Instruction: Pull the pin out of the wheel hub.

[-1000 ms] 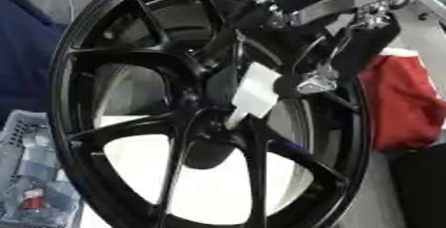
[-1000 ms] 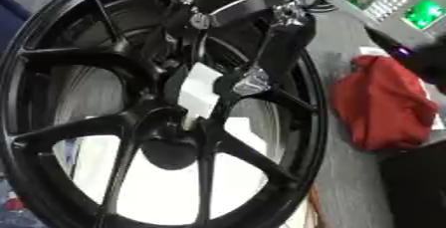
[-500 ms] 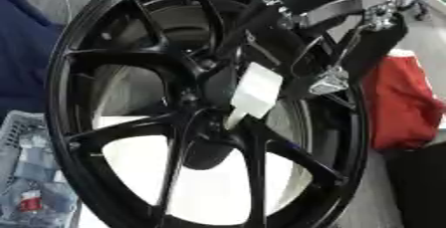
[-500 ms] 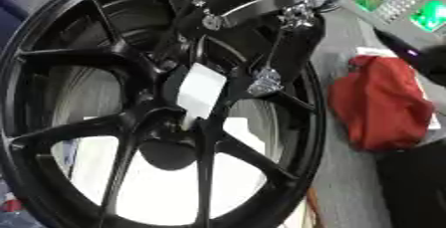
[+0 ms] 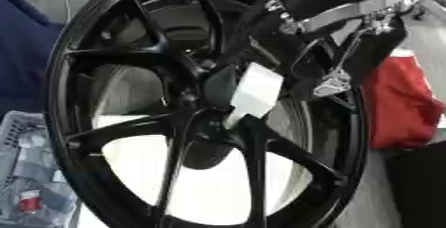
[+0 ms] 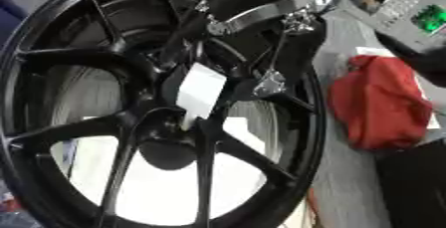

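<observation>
- Right hand [image 5: 335,75]: reaches in from the upper right across the wheel hub [image 5: 205,122]; dark fingers lie toward the hub's centre, beside the white piece. Whether they are curled round anything cannot be told.
- Pin [image 5: 254,92]: the white, flat-sided piece stands out of the hub's centre, its narrow lower end apparently seated. Judgement: extraction not yet done; grasp and pull remain.
- Left hand: not visible.
- Hidden: the fingertips merge with the black spokes; contact with the pin is unclear. The hub's lower rim is cut off.
- Right of the hub: red cloth [image 6: 379,105].
</observation>
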